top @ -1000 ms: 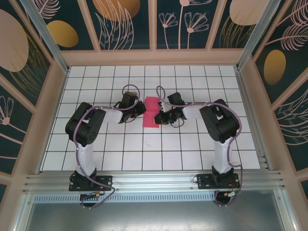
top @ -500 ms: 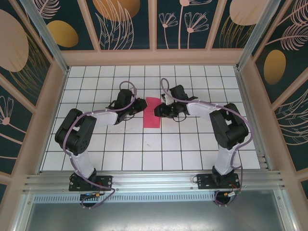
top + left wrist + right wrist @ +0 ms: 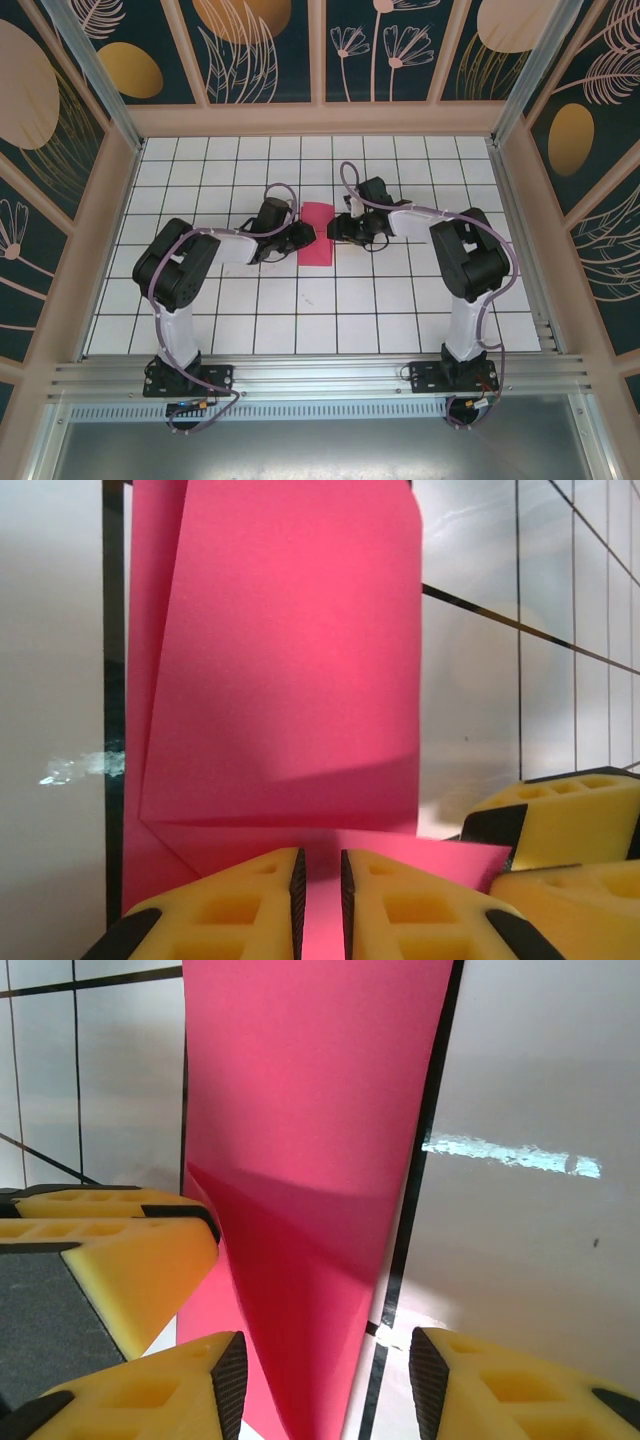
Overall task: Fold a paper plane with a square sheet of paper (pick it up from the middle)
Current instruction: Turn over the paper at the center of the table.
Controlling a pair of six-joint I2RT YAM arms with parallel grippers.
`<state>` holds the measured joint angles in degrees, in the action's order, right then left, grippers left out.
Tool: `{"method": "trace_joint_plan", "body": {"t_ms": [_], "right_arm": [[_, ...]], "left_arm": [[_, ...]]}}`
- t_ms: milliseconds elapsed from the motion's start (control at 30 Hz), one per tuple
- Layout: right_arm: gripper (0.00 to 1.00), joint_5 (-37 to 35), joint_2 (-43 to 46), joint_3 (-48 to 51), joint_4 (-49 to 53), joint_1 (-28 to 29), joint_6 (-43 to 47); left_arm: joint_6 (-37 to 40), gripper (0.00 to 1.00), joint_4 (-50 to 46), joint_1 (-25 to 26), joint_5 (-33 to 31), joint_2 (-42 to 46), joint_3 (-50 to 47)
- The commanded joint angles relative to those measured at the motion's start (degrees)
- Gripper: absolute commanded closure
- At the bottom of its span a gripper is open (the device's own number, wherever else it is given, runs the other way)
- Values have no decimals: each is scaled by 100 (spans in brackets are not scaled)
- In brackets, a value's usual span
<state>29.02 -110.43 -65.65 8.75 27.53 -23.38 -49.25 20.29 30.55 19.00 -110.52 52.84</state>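
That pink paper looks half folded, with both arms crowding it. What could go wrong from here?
1. The right end effector stands open around a raised flap of the pink paper, so the fold may spring open or crease crooked.
2. The left end effector has its fingers nearly together at the paper's edge; any pull could drag or crumple the sheet.
3. Both end effectors sit very close together over the paper and might bump.

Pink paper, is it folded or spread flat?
Folded: the pink paper shows overlapping layers and a slanted crease.
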Motion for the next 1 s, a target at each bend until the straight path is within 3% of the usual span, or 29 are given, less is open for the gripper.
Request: {"method": "trace_joint_plan", "body": {"t_ms": [0,700,967], "right_arm": [[50,163,-182,-202,-156,18,-89],[58,683,-568,-342,-753,16,-453],[54,-13,-548,-324,-578,11,-394]], "left_arm": [[-67,80,-117,4,-62,-79,149],[-45,88,-314,118,-37,-185,-18],[-66,88,-307,112,-103,-93,-71]]}}
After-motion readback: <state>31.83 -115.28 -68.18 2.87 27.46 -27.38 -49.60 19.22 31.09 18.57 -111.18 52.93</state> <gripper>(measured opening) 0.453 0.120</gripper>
